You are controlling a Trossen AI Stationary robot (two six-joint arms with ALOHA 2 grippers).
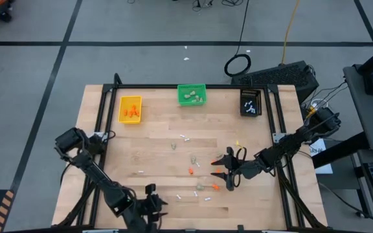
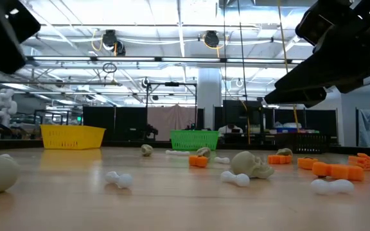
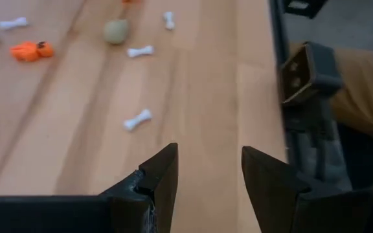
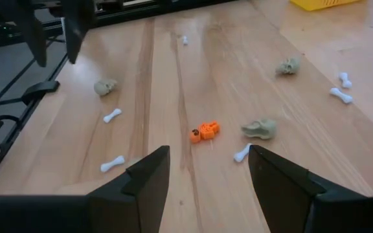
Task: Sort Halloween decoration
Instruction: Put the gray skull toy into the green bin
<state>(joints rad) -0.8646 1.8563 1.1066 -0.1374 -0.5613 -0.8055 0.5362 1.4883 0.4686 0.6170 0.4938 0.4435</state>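
decoration: Halloween decoration point(image 1: 203, 180), tiny pcs loose on the table's mid/near part — orange bits, beige-grey lumps, thin white sticks. Some already sit in the far bins.
orange bits: orange piece point(image 4: 204, 131) just ahead of my R fingers, touching nothing; more orange point(image 2: 339, 170) at the right in low view.
lumps: skull-like lump point(image 4: 259, 129) beside that orange pc; another lump point(image 3: 115, 31) ahead of my L side.
sticks: white stick point(image 3: 138, 119) nearest my L fingers, not touching them.
right gripper: my right gripper point(image 1: 226, 173) is over the table's right-centre, above the orange bits, jaws apart, nothing between them.
left gripper: my left gripper point(image 1: 153, 202) is low at the near edge, jaws apart, holding nothing, bare wood underneath.
bins: yellow bin point(image 1: 130, 109) far left w/ orange inside; green bin point(image 1: 192, 94) far centre w/ pale lumps; black bin point(image 1: 250, 102) far right w/ white sticks.
table: wooden table point(image 1: 160, 155), dark frame round it.
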